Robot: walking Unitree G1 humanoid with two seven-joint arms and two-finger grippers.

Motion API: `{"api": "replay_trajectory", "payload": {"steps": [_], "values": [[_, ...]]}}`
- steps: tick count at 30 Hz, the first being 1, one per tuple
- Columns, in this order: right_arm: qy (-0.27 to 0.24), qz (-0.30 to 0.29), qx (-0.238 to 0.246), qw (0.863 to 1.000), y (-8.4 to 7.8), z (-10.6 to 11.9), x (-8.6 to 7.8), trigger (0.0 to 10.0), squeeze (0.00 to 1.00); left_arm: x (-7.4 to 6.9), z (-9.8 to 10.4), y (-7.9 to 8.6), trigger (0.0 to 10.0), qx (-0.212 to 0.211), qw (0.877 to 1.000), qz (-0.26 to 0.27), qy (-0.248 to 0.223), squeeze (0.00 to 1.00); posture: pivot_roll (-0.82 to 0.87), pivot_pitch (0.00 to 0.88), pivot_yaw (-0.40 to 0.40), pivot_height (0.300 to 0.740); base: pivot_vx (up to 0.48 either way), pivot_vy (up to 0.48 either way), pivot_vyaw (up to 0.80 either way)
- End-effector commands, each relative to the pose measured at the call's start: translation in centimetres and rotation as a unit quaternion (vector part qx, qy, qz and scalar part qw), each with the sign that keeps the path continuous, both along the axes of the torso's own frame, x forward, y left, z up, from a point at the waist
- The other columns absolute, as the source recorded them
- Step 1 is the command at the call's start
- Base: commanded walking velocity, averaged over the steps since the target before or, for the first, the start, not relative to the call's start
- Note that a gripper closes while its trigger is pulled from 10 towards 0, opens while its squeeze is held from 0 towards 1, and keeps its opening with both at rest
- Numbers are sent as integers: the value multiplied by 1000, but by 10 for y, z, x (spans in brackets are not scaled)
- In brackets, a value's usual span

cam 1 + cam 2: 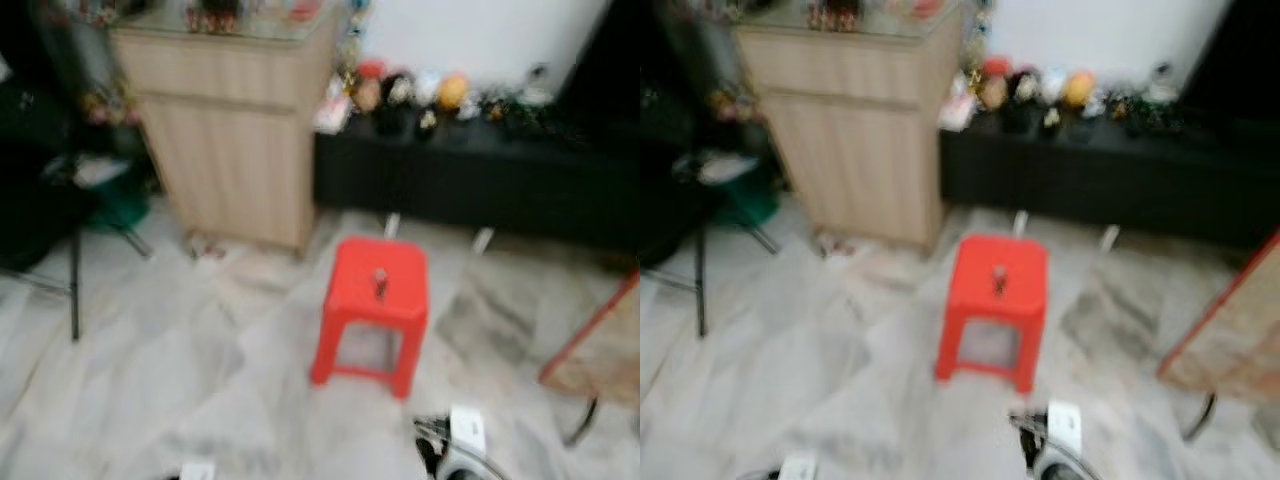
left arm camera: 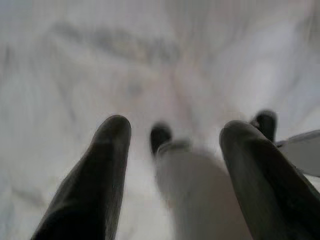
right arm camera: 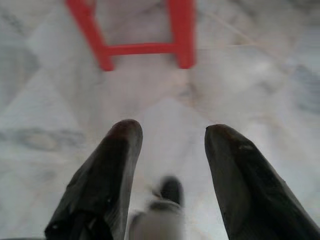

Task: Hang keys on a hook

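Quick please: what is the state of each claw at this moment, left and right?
Left claw: open, holding nothing, pointed down at the marble floor.
Right claw: open, holding nothing, above the floor near the red stool.

You see a bright red stool [image 1: 372, 300] at centre, a small dark object [image 1: 380, 283] on its seat, on pale grey veined marble floor [image 1: 180, 380]. At eleven o'clock, a light wood-grain cabinet [image 1: 235, 140]; at one o'clock, a black bench [image 1: 480, 175] with multicoloured figurines [image 1: 430, 95]. Both grippers' fingers [image 3: 107, 175] are black.
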State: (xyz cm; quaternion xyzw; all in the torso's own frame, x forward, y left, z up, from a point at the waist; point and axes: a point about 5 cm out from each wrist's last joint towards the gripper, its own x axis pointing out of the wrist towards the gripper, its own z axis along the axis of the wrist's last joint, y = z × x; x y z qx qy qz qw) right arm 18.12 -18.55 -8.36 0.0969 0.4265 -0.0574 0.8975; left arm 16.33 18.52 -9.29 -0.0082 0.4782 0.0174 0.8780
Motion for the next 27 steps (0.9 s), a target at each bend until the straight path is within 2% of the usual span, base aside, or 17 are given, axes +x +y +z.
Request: {"api": "replay_trajectory", "payload": {"steps": [1, 8, 14, 23, 27], "values": [[1, 1, 2, 1000, 2, 0, 2, 10000, 0, -12, -5, 0, 10000, -2, 1000, -4, 22, 0, 23, 0, -50, 740, 311, 0, 0], [4, 16, -5, 1000, 2, 0, 2, 10000, 0, -13, -5, 0, 10000, -3, 1000, -3, 23, 0, 21, 0, -50, 740, 312, 0, 0], [4, 19, -6, 1000, 3, 0, 2, 10000, 0, -14, -6, -2, 10000, -6, 1000, -4, 24, 0, 22, 0, -52, 740, 310, 0, 679], [8, 17, 1, 1000, 5, -1, 1, 10000, 0, -16, -6, 2, 10000, -6, 1000, -2, 24, 0, 22, 0, -53, 740, 310, 0, 0], [9, 18, 2, 1000, 5, -1, 0, 10000, 0, -15, -6, 1, 10000, -7, 1000, -2, 24, 0, 22, 0, -53, 740, 0, 0, 0]]}}
